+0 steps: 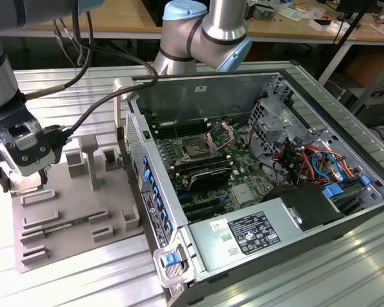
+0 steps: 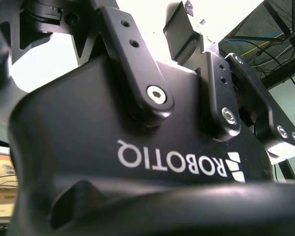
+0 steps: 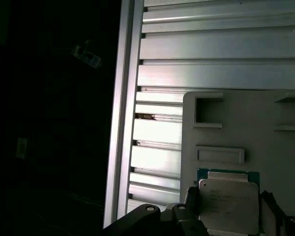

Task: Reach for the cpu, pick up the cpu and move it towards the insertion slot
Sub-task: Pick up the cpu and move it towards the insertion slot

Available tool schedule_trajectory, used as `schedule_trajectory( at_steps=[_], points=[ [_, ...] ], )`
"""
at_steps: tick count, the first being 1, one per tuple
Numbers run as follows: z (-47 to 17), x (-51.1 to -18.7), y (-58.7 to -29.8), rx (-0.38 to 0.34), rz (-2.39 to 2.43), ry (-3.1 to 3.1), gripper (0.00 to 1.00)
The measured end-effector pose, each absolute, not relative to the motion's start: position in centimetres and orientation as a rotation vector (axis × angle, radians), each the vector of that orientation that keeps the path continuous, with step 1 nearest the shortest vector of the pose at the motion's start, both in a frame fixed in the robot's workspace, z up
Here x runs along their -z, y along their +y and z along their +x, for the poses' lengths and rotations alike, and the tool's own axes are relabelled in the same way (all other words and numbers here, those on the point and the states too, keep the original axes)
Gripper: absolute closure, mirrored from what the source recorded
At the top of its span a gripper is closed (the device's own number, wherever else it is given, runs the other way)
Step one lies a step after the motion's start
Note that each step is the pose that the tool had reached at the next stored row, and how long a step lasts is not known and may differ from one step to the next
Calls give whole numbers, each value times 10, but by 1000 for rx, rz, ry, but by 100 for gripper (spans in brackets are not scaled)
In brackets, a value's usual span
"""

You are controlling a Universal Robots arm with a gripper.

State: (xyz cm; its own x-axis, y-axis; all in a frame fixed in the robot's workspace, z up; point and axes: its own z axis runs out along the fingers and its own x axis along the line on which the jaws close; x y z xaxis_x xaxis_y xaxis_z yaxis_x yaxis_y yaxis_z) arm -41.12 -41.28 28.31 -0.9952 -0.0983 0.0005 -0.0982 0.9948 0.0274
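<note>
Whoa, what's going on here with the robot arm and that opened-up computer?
The arm's gripper is down at the grey parts tray on the exterior view's left, right at the cpu, a small silvery chip. It has grasped the chip. The insertion slot sits inside the open computer case, well off to the exterior view's right.

Stock count: 1 cpu; 1 insertion slot; 1 open computer case; 1 power supply; 1 grey fixture tray; 1 robot arm; 1 slatted metal worktop.
</note>
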Motion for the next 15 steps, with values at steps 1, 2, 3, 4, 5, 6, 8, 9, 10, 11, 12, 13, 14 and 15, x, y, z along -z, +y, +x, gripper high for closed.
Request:
schedule_trajectory(
  at_steps=[1,2,3,4,5,6,8,9,10,11,12,13,14,15],
  points=[
    [-411,-284,-413,43,155,-3136,45],
    [-411,-284,-413,43,155,-3136,45],
    [-411,-285,-413,43,154,-3136,45],
    [-411,-285,-413,43,154,-3136,45],
    [-411,-286,-413,43,154,-3136,45],
    [-411,-287,-413,43,155,-3136,45],
    [-411,-288,-413,43,154,-3136,45],
    [-411,-289,-413,43,154,-3136,45],
    [-411,-290,-413,43,154,-3136,45],
    [-411,-290,-413,43,154,-3136,45],
    [-411,-291,-413,43,154,-3136,45],
    [-411,-291,-413,43,155,-3136,45],
    [-411,-292,-413,43,154,-3136,45],
    [-411,-293,-413,43,154,-3136,45]
  ],
)
